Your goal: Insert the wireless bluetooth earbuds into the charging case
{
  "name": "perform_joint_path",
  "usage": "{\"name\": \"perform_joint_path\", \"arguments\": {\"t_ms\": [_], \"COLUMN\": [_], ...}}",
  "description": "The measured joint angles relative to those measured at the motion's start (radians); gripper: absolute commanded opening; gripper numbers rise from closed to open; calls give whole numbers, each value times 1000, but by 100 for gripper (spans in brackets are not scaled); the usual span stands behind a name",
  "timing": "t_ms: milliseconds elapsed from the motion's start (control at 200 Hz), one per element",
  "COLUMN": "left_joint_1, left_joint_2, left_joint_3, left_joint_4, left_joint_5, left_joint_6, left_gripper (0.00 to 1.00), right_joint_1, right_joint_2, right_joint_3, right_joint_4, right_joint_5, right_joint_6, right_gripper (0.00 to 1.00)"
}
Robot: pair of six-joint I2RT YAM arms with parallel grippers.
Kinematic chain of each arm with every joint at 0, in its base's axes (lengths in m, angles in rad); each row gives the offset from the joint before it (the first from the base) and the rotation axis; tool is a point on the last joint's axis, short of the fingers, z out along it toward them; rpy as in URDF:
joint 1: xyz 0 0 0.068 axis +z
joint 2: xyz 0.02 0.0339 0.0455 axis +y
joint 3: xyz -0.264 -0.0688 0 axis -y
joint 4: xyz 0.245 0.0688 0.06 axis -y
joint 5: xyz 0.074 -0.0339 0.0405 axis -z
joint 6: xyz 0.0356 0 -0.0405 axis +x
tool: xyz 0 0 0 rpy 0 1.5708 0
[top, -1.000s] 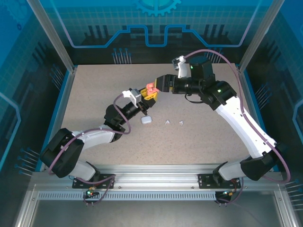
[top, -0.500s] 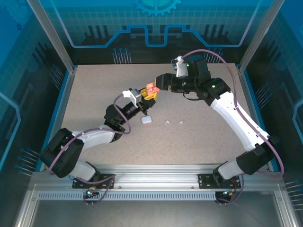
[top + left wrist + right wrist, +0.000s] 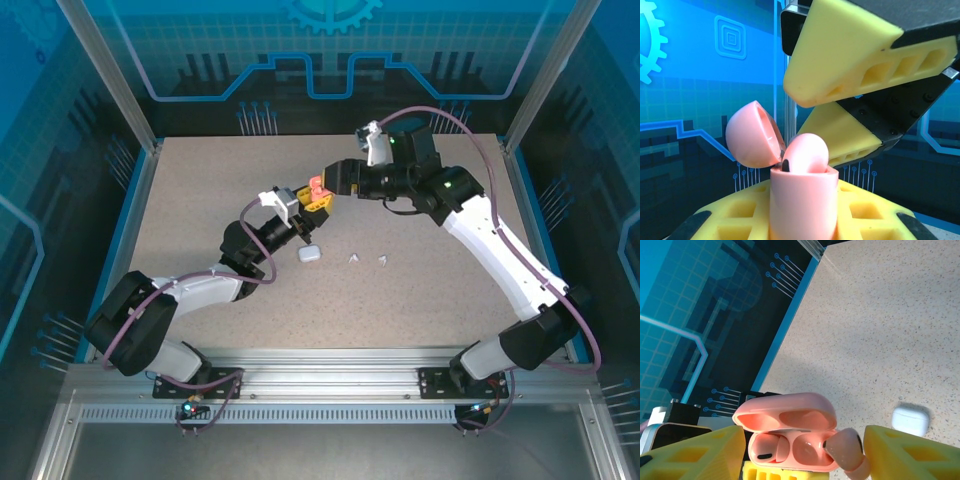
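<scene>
Seen from above, the left claw [image 3: 303, 206] is clamped on the open pink case [image 3: 318, 190], held up over the table [image 3: 200, 200] just left of centre. The right claw [image 3: 331, 182] meets it from the right. Lower in the frame, the white case [image 3: 309, 254] and two white earbuds [image 3: 353, 258] lie apart on the table. The claws are almost touching, so a small sideways drift could knock the pink case askew in its grip.

In the left wrist view, the pink case [image 3: 802, 200] stands between yellow pads at the bottom edge, with its lid [image 3: 751, 135] tipped back to the left. The loose earbud [image 3: 806, 150] bulges above the rim and is not sunk in. The right claw's fingers [image 3: 840, 50] stand apart above and behind it. An off-centre push could jam it or tip it out.

In the right wrist view, the right claw [image 3: 804, 442] is wide and grips nothing I can make out. The seated earbud [image 3: 765, 450] fills the left pocket. The loose earbud [image 3: 845, 450] leans over the right pocket, close to the finger at lower right. If that finger drags on it, it may fall to the table.
</scene>
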Motion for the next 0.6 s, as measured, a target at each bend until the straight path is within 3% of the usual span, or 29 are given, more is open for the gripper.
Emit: {"name": "perform_joint_path", "arguments": {"t_ms": [595], "left_joint_1": [0], "left_joint_2": [0], "left_joint_3": [0], "left_joint_4": [1], "left_joint_5": [0], "left_joint_6": [0], "left_gripper": [0], "right_joint_1": [58], "right_joint_2": [-48], "right_joint_3": [2], "right_joint_4": [-22], "right_joint_5": [0], "right_joint_6": [0], "right_gripper": [65]}}
